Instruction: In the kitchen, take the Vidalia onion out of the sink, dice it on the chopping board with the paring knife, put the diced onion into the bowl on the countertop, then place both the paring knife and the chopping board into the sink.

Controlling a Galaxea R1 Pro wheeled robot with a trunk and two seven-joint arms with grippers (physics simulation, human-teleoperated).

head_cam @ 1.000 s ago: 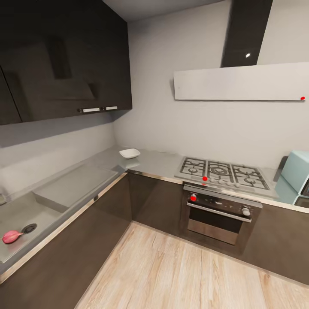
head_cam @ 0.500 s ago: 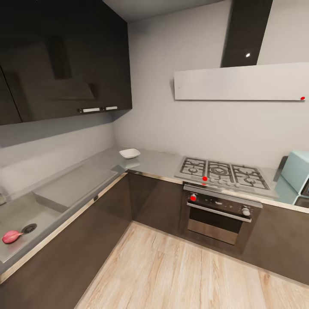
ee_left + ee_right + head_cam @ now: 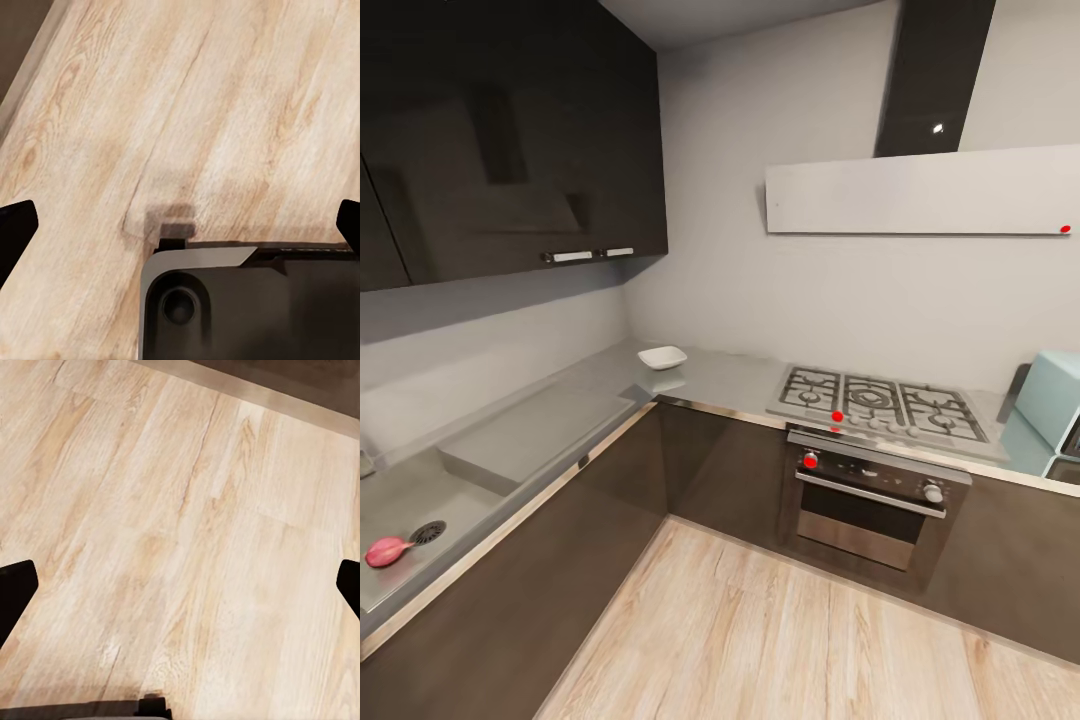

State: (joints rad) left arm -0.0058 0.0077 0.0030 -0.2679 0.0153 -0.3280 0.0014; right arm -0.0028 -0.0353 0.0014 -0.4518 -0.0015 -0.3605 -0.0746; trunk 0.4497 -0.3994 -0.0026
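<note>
Head view takes in a kitchen corner from a distance: the small round pinkish-red Vidalia onion (image 3: pixel 387 551) lies in the rectangular stainless-steel sink (image 3: pixel 415 495) at the far left edge, just beside the round dark drain (image 3: pixel 428 532). The shallow white square bowl (image 3: pixel 662 357) sits on the long glossy grey metallic counter (image 3: pixel 725 380) near the inner corner, well apart from the sink, with the gas hob (image 3: pixel 880 402) and the steel oven (image 3: pixel 872 492) further right. The chopping board and paring knife cannot be made out here. The step in hand looks like the approach to the sink, so the base should turn left and close in squarely on the basin, stopping near enough that an arm can come down over the onion without straining. Left wrist view looks down at pale wooden floor (image 3: pixel 195 112); the left hand (image 3: pixel 180 225) hangs pointing at the floor, its dark fingertips at the two picture edges, spread wide and holding nothing. Right wrist view shows the same floor and the right hand (image 3: pixel 180 585) likewise aimed downward, fingers wide apart and empty.
</note>
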